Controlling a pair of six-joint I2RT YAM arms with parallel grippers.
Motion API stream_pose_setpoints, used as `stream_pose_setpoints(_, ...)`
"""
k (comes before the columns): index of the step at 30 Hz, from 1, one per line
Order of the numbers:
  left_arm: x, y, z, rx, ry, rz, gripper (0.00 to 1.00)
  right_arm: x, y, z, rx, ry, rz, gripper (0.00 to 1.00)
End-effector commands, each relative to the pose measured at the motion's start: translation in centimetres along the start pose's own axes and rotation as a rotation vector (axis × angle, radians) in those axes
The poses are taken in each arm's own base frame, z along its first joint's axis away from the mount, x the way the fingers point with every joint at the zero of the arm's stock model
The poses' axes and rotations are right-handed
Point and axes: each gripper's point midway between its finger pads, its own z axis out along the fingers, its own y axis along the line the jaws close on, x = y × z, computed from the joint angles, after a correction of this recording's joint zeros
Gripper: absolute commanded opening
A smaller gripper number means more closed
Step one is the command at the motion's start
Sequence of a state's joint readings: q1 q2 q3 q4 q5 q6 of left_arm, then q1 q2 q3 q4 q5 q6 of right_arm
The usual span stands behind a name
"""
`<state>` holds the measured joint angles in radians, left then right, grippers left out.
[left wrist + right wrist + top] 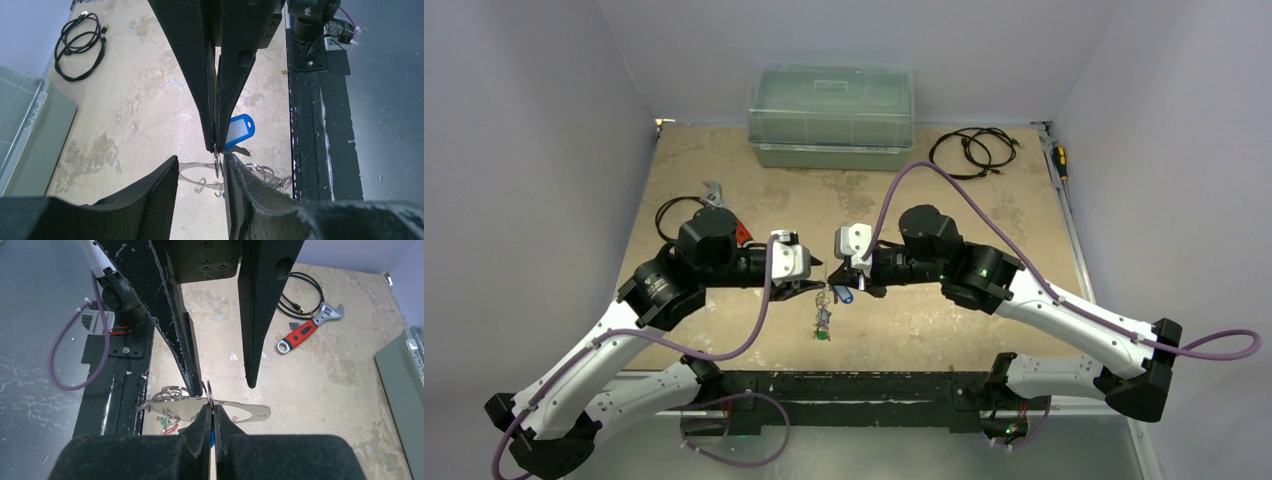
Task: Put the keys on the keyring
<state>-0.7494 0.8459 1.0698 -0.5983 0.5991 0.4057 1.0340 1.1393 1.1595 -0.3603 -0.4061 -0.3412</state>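
Your right gripper (212, 412) is clamped tight on the small silver blue-tagged key (240, 131) — its tag dangles just beside the pinching tips. Your left gripper (222, 387) meets it tip to tip, jaws standing apart. The large thin silvery metal keyring (250, 412) runs crosswise right at both sets of tips. The other silver keys with red and green tags (169, 425) bunch at the ring's end — just outside the left gripper's finger, toward the arm bases.
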Motion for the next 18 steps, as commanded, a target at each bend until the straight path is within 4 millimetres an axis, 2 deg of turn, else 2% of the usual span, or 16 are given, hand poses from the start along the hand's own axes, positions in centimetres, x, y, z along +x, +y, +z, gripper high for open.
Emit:
stream_pose_setpoints(1,-0.9,0.0,-0.2,0.010,-0.019,0.024,0.36,-3.2,-0.5,-0.9,0.027,-0.083,-0.046,0.00)
stream_pose_setpoints(13,-0.4,-0.1,0.7,0.043,-0.007,0.010,0.26,-3.4,-0.1,-0.9,0.009,-0.093,-0.048,0.00)
stream_pose_setpoints(18,-0.2,-0.3,1.1,0.063,-0.007,0.003,0.11,-3.5,0.0,-1.0,0.003,-0.097,-0.048,0.00)
